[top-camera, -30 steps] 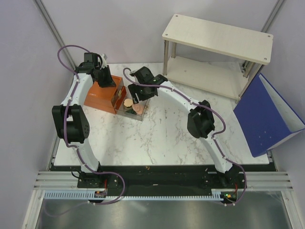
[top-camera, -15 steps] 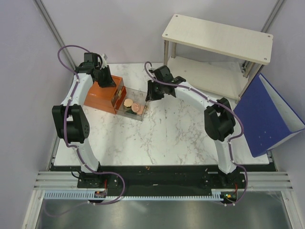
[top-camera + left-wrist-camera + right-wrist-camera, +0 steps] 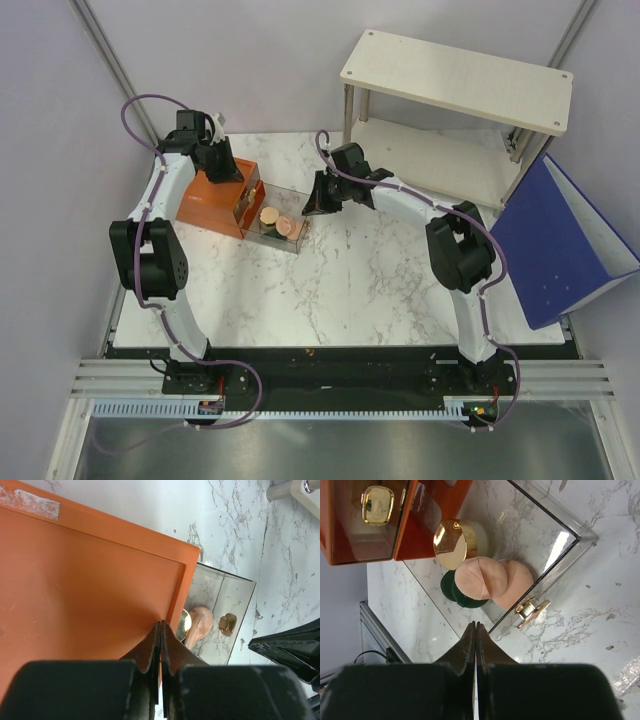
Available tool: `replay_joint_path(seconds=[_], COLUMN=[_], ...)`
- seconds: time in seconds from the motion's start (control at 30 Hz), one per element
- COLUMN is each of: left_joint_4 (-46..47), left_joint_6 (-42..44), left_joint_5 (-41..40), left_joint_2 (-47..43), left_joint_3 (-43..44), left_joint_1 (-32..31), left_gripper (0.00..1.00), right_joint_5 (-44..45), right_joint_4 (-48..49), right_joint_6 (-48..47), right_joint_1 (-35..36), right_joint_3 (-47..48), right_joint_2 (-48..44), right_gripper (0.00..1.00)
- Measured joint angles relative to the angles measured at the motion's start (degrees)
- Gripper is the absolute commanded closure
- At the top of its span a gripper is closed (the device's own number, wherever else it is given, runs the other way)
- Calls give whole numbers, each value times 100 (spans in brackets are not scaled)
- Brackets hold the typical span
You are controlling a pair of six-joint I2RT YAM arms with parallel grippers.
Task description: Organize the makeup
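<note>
Right hand (image 3: 475, 625) fingers pressed together, nothing between them, above the marble worktop (image 3: 580, 620); at twelve o'clock a clear drawer (image 3: 555, 547) holds two peach-pink discs (image 3: 482, 578); gold-lidded round jar (image 3: 452, 537) at their eleven; dark green compact (image 3: 454, 591) at their eight.

Next to the orange drawer box (image 3: 205, 210), its one open clear drawer (image 3: 560, 542) holds four small things. They are one gold-lidded round jar (image 3: 454, 539), two peach-pink discs (image 3: 481, 577) that overlap, and one dark green compact (image 3: 455, 594) partly under them. I count two gold knobs (image 3: 532, 611), one on this drawer and one on the box front. To the right of the box there are one white shelf (image 3: 455, 70) with two boards and one blue folder (image 3: 560, 235).
</note>
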Motion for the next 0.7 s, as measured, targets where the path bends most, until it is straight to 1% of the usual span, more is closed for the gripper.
replay_joint_path(seconds=[0.27,0.7], left_joint_4=[-17,-17], left_joint_6=[0,0], left_joint_5=[0,0], left_joint_2=[4,22], left_joint_3=[15,28], left_joint_1=[0,0], left_gripper=[97,97], right_joint_5=[31,461], right_joint_4=[61,-52], right_joint_6=[98,98], right_joint_1=[-37,-120], right_joint_3=[0,-184], right_joint_2=[127,127], right_gripper=[100,100])
